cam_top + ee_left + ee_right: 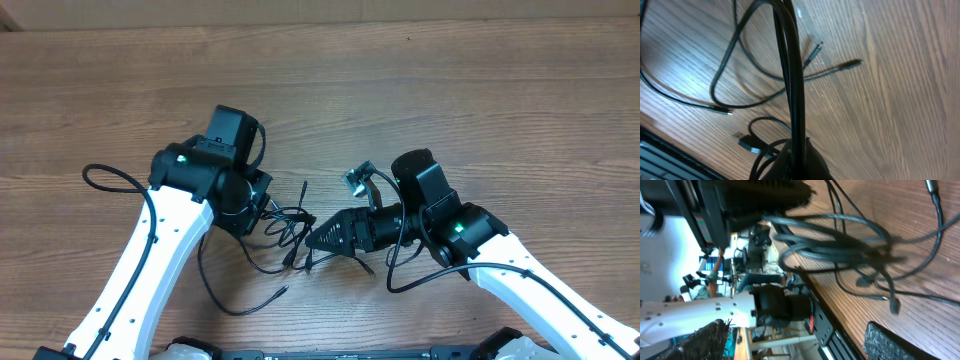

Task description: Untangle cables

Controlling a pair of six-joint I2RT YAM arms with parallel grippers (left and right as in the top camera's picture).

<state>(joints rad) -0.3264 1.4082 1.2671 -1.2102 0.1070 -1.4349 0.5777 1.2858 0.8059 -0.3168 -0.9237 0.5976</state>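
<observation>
The cables (288, 226) are thin black cords tangled between the two grippers. One strand loops toward the front edge and ends in a small plug (284, 291). My left gripper (267, 211) is shut on a bundle of strands (792, 80), which run straight up from its jaws (795, 161). Loose plug ends (852, 63) and a USB plug (743, 139) lie on the wood below it. My right gripper (312, 240) points left at the tangle with its fingers (795, 332) wide apart and empty. The tangle (840, 245) hangs just ahead of those fingers.
A thicker black wire (103, 177) fixed to the left arm arcs over the wooden table (480, 90) at the left. The black front rail (350, 354) runs along the near edge. The left arm's white link (695, 311) and the room show beyond the table edge.
</observation>
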